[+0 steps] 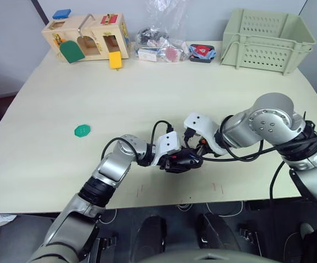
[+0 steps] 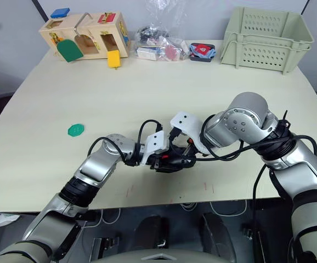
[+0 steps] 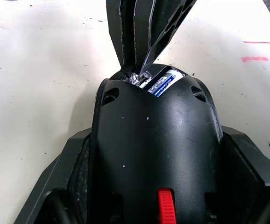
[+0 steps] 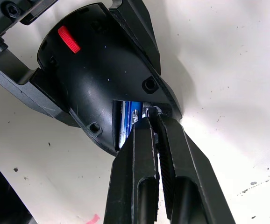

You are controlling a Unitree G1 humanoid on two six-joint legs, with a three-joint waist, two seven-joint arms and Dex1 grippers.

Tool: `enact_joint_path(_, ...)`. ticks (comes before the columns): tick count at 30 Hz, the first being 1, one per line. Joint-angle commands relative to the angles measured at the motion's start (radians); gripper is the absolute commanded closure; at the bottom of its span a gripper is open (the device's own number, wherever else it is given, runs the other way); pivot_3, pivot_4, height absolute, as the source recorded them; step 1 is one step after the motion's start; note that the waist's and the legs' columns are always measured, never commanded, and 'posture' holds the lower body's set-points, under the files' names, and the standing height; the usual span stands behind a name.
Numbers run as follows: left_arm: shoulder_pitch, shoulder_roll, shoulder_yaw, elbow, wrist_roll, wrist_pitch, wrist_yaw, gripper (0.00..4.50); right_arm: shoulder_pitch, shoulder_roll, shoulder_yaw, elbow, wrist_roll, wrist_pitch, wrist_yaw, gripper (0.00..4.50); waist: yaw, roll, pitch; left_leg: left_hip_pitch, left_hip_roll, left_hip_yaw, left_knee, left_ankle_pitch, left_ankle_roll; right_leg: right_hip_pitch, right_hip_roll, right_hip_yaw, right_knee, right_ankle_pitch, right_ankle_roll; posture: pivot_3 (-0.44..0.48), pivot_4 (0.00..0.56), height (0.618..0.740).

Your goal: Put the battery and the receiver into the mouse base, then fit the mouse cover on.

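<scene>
Surface (image 1: 158, 109): pale tabletop; the work sits at its near middle, with the clutter along the far edge.
Crate (image 1: 268, 38): pale green perforated bin, far right, well apart from the work.
Wooden latch box (image 1: 87, 35): far left, doors and coloured pieces on it.
Plastic bags (image 1: 161, 46): far middle, small parts inside, contents too small to tell.
Mouse base (image 3: 153, 154): black oval body with a red patch, near middle of the surface, held between both arms. It looks a light, stiff plastic shell – smooth and apt to slip, so the flanks are the place to hold it, not the open bay.
Left end effector (image 1: 172, 159): clamped on the mouse base, its black fingers (image 3: 65, 186) pressing either flank.
Right end effector (image 4: 156, 121): fingers together, the tips pressed into the open bay of the mouse base just beside the battery; whether a small receiver is pinched there I cannot tell.
Battery (image 3: 162, 82): white with blue, lying inside the bay of the mouse base – seemingly seated. Hard, round and slick; it would roll if freed.
Green hexagonal piece (image 1: 82, 130): flat, alone on the left of the surface, well apart.
Stage: judged from this, battery in, cover not yet fitted.
</scene>
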Motion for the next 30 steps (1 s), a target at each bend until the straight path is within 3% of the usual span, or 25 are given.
enact_joint_path(1,0.025,0.015,-0.033,0.021,0.008,0.028,-0.02,1.55,0.012,0.004,-0.012,-0.009,0.0,0.006,-0.019,4.5,0.0,0.0,0.0,0.0,0.0,0.0,0.0,0.0,0.0,0.0,0.0,0.0,0.0,0.0,0.0,0.0,0.15,0.74)
enact_joint_path(30,0.026,0.022,-0.037,0.022,0.005,0.024,-0.025,1.55,0.178,0.009,-0.154,-0.095,0.011,0.006,-0.092,4.5,0.0,0.0,0.0,0.0,0.0,0.0,0.0,0.0,0.0,0.0,0.0,0.0,0.0,0.0,0.0,0.0,0.15,0.74)
